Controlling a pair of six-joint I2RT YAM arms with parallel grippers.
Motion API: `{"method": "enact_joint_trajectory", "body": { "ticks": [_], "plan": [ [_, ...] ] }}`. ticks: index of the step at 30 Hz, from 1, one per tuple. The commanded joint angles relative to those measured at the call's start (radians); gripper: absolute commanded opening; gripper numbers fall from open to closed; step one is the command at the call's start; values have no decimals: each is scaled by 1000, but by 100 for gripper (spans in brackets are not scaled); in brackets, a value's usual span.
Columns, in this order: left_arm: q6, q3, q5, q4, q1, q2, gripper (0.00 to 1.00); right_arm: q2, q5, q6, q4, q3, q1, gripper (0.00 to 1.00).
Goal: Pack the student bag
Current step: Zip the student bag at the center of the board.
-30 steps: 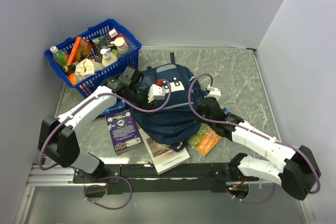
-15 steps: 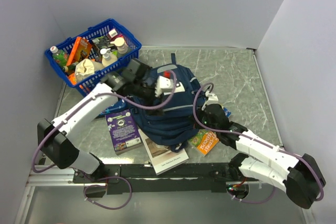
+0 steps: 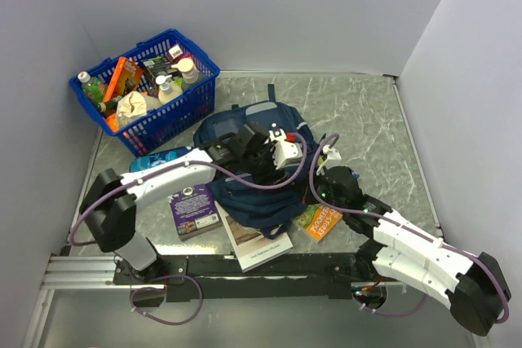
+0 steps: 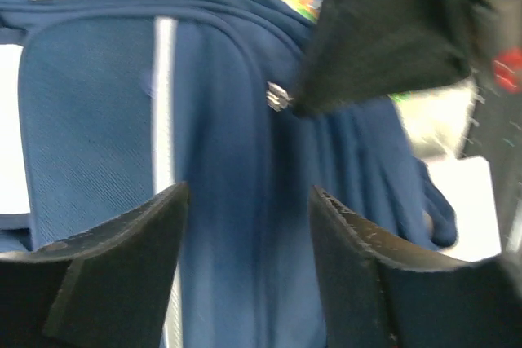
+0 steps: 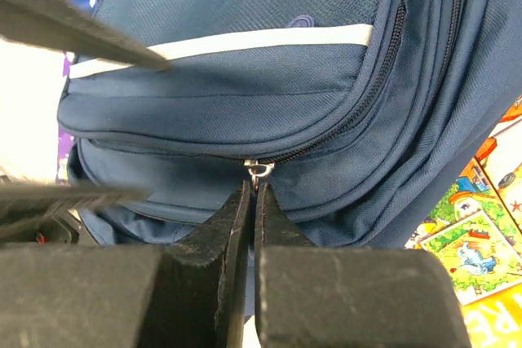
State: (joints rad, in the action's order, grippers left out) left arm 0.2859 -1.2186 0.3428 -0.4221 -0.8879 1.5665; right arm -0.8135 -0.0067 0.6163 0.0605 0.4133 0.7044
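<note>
The student bag (image 3: 245,189) is a navy backpack lying in the middle of the table. It fills the left wrist view (image 4: 98,120) and the right wrist view (image 5: 245,79). My left gripper (image 3: 295,165) is open just above the bag's fabric, with blue cloth showing between its fingers (image 4: 122,266). My right gripper (image 3: 322,187) is at the bag's right edge. Its jaws (image 5: 253,189) are shut on a metal zip pull (image 5: 259,170) of a closed zip. A second zip pull (image 4: 277,95) shows in the left wrist view.
A blue plastic basket (image 3: 200,103) of bottles and packets stands at the back left. A small blue pencil case (image 3: 159,158), a purple book (image 3: 193,209), a white book (image 3: 257,238) and a colourful book (image 3: 318,219) lie around the bag.
My left gripper has swung right and nearer over the bag, close to the right gripper. My right gripper has shifted a little at the bag's right edge. The bag lies much as before.
</note>
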Motion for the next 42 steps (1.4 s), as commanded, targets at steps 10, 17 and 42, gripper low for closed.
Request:
{"method": "enact_joint_trajectory", "body": {
  "ticks": [10,17,42],
  "plan": [
    [97,36,15,80,-37,24,14,43,43,65,48,16,4,0],
    [133,100,-31,128,-39,-13,1,11,30,119,64,13,-51,0],
    [324,50,82,-133,-60,-80,1,-186,-62,-101,16,142,-335,0]
  ]
}}
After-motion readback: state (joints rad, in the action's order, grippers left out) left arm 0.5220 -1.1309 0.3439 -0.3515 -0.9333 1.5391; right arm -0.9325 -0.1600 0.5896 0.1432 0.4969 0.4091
